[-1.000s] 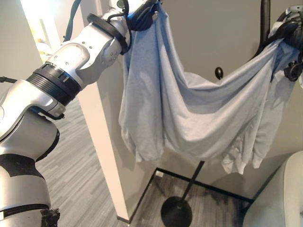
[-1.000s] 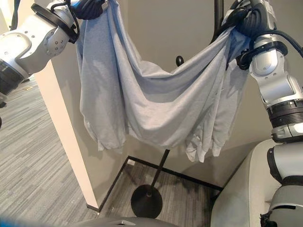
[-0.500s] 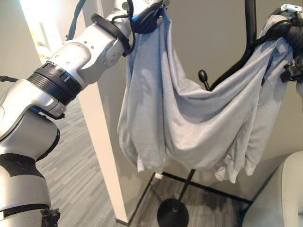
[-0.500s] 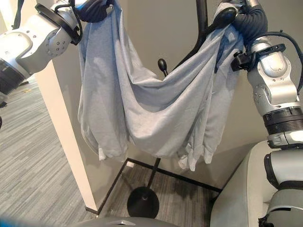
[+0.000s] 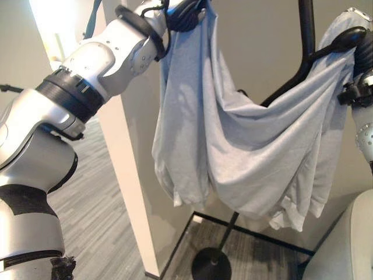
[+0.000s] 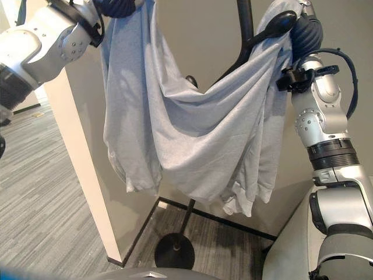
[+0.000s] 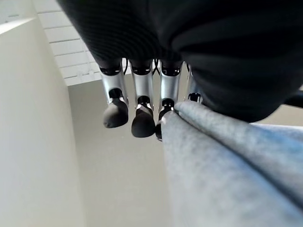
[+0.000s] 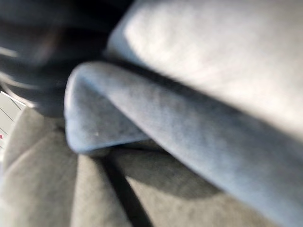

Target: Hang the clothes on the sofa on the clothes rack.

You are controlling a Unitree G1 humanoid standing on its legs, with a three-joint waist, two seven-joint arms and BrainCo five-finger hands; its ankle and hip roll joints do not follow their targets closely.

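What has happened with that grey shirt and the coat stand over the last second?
The right end of the grey shirt is still held up by the right hand behind the rack's upper hook, so the cloth does not yet drape across that arm of the clothes rack. The left hand still holds the other end up high. The stand's base has not moved.

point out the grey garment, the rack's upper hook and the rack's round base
grey garment (image 6: 192, 146), right eye view, on the sagging middle of the cloth
upper hook (image 6: 280, 22), right eye view, on the dark rounded tip with cloth behind it
round base (image 6: 175, 251), right eye view, on the black disc on the floor
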